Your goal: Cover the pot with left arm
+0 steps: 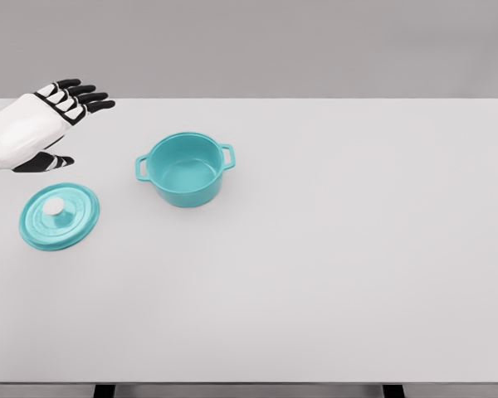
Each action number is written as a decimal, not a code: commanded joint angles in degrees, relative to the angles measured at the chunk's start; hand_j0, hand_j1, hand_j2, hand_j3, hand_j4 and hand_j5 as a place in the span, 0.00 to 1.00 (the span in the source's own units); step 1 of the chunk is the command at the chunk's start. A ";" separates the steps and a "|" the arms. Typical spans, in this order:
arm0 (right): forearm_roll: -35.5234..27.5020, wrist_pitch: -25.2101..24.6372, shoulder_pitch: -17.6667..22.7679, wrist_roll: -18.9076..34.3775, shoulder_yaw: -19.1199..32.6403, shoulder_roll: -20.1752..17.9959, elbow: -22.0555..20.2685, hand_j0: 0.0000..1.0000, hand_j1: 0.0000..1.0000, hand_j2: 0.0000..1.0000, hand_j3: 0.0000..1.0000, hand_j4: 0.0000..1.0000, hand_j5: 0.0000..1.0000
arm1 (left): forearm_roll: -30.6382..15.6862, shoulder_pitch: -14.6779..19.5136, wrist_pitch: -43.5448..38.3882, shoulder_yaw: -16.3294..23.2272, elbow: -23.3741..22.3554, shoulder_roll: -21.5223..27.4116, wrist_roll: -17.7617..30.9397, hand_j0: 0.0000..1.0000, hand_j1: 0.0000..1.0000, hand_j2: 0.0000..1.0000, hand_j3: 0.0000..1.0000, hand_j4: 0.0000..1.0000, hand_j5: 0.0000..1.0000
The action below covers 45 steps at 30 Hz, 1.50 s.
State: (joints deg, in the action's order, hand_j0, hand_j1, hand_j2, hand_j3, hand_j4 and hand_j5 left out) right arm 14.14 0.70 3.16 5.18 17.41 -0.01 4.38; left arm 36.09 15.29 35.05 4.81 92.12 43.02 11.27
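Observation:
A teal pot (185,169) with two side handles stands uncovered on the white table (332,249), left of the middle. Its teal lid (59,215), with a white knob on top, lies flat on the table to the pot's left and nearer to me. My left hand (62,124) hovers above and behind the lid, at the far left. Its black-tipped fingers are spread and its thumb points right, with nothing held. The right arm does not show.
The table's far edge runs behind the hand and the pot. Two dark table legs show under the near edge.

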 commanded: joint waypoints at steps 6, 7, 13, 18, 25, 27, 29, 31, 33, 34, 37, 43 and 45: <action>0.01 0.00 0.00 0.01 -0.01 0.01 0.02 1.00 1.00 1.00 1.00 1.00 1.00 | -2.16 0.09 -0.05 -0.24 -0.19 0.83 -0.02 1.00 1.00 1.00 1.00 1.00 1.00; 0.01 0.00 0.00 0.01 -0.01 0.01 0.02 1.00 1.00 1.00 1.00 1.00 1.00 | -3.31 0.26 -0.05 -0.24 -0.98 1.45 -0.02 1.00 1.00 1.00 1.00 1.00 1.00; -0.08 0.00 0.00 0.01 -0.01 0.01 0.02 1.00 1.00 1.00 1.00 1.00 1.00 | -11.66 0.53 -0.05 1.25 -3.61 7.86 12.45 1.00 1.00 1.00 1.00 1.00 1.00; 0.01 0.00 0.00 0.01 -0.01 0.01 0.02 1.00 1.00 1.00 1.00 1.00 1.00 | -16.05 1.67 -0.05 2.92 -4.14 10.76 23.18 1.00 1.00 1.00 1.00 1.00 1.00; 0.01 0.00 0.00 0.01 -0.01 0.01 0.02 1.00 1.00 1.00 1.00 1.00 1.00 | -19.92 3.60 -0.05 5.83 -3.79 16.83 23.73 0.75 0.75 0.75 0.75 0.75 0.75; 0.01 0.00 0.00 0.01 -0.01 0.01 0.02 1.00 1.00 1.00 1.00 1.00 1.00 | -19.92 3.60 -0.05 6.70 -3.61 17.27 23.73 0.75 0.75 0.75 0.75 0.75 0.75; 0.01 0.00 0.00 0.01 -0.01 0.01 0.02 1.00 1.00 1.00 1.00 1.00 1.00 | -20.01 3.60 -0.05 8.11 -3.53 16.92 23.62 0.75 0.75 0.75 0.75 0.75 0.75; 0.01 0.00 0.00 0.01 -0.01 0.01 0.02 1.00 1.00 1.00 1.00 1.00 1.00 | -20.10 3.69 -0.05 9.78 -3.70 16.66 23.53 0.75 0.75 0.75 0.75 0.75 0.75; 0.01 0.00 0.00 0.01 -0.01 0.01 0.02 1.00 1.00 1.00 1.00 1.00 1.00 | -21.15 3.78 -0.05 11.71 -4.05 16.48 23.53 0.75 0.75 0.75 0.75 0.75 0.75; 0.01 0.00 0.00 0.01 -0.01 0.01 0.02 1.00 1.00 1.00 1.00 1.00 1.00 | -21.15 3.78 -0.05 12.42 -4.23 16.48 23.53 0.75 0.75 0.75 0.75 0.75 0.75; 0.01 0.00 0.00 0.01 -0.01 0.01 0.02 1.00 1.00 1.00 1.00 1.00 1.00 | -20.89 3.87 -0.05 12.86 -6.60 14.72 23.53 0.75 0.75 0.75 0.75 0.75 0.75; 0.01 0.00 0.00 0.01 -0.01 0.01 0.02 1.00 1.00 1.00 1.00 1.00 1.00 | -20.27 3.78 -0.05 13.21 -10.12 12.35 23.53 0.73 0.73 0.73 0.73 0.73 0.73; 0.01 0.00 0.00 0.01 -0.01 0.01 0.02 1.00 1.00 1.00 1.00 1.00 1.00 | -20.01 3.78 -0.05 13.21 -11.00 12.26 23.53 0.73 0.73 0.73 0.73 0.73 0.73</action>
State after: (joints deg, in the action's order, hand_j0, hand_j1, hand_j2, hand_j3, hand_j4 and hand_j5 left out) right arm 14.14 0.70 3.16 5.18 17.41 -0.01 4.38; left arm 16.20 19.07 35.15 17.91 82.34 55.70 34.83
